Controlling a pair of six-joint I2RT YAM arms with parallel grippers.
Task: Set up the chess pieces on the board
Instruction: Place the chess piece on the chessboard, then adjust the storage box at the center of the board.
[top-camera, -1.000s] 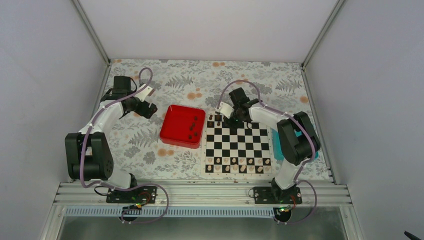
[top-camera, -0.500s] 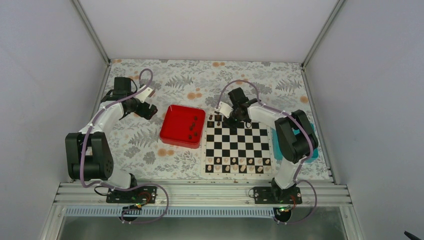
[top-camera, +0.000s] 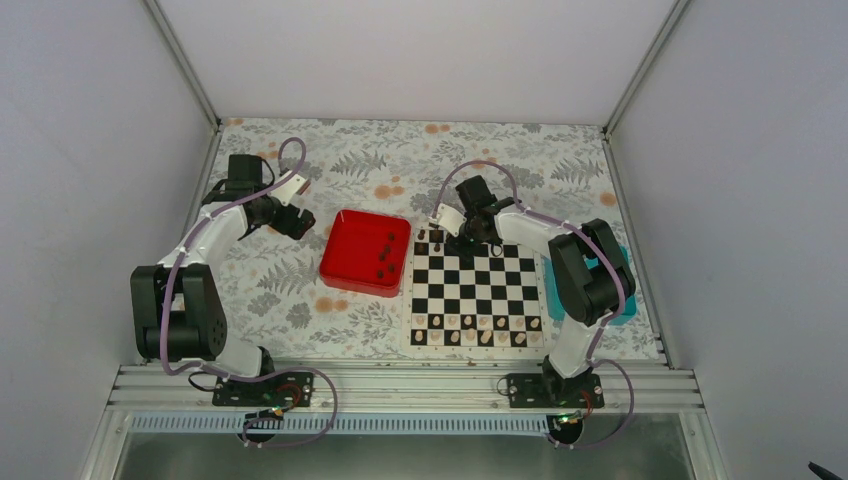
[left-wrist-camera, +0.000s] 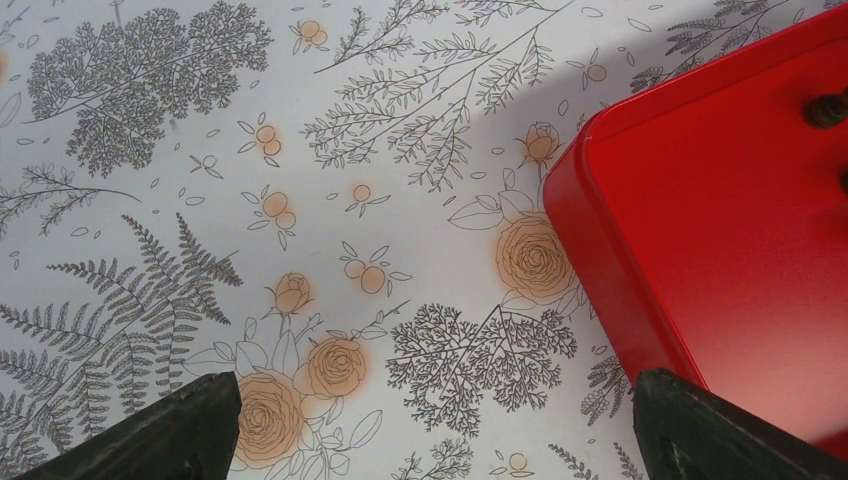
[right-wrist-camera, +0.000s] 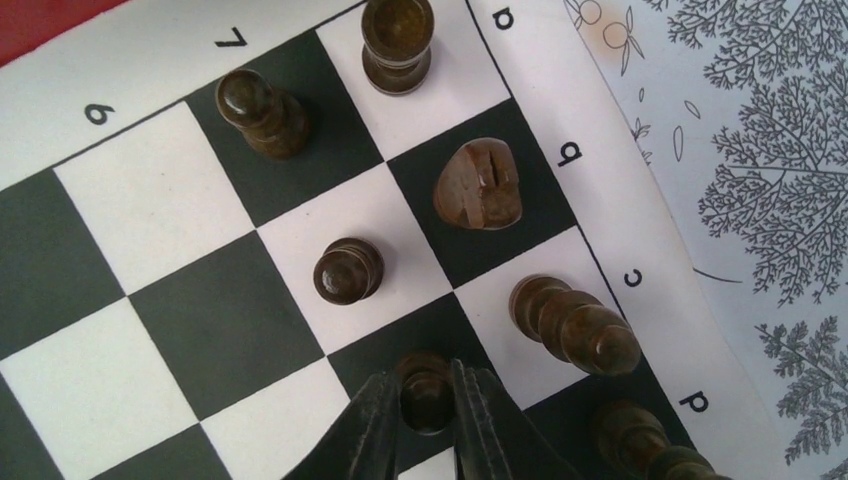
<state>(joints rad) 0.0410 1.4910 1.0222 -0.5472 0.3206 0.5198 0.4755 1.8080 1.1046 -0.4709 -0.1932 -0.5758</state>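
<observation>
The right end effector (right-wrist-camera: 422, 378) pinches a dark pawn (right-wrist-camera: 427, 392) at a black square of the board (right-wrist-camera: 150, 200), other pieces (right-wrist-camera: 347, 270) just ahead of it, so next it likely opens and lifts straight up, while the left end effector (left-wrist-camera: 432, 390) hangs open, tray (left-wrist-camera: 720, 250) to its right

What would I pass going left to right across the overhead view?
The left arm → red tray → board → teal tray.
</observation>
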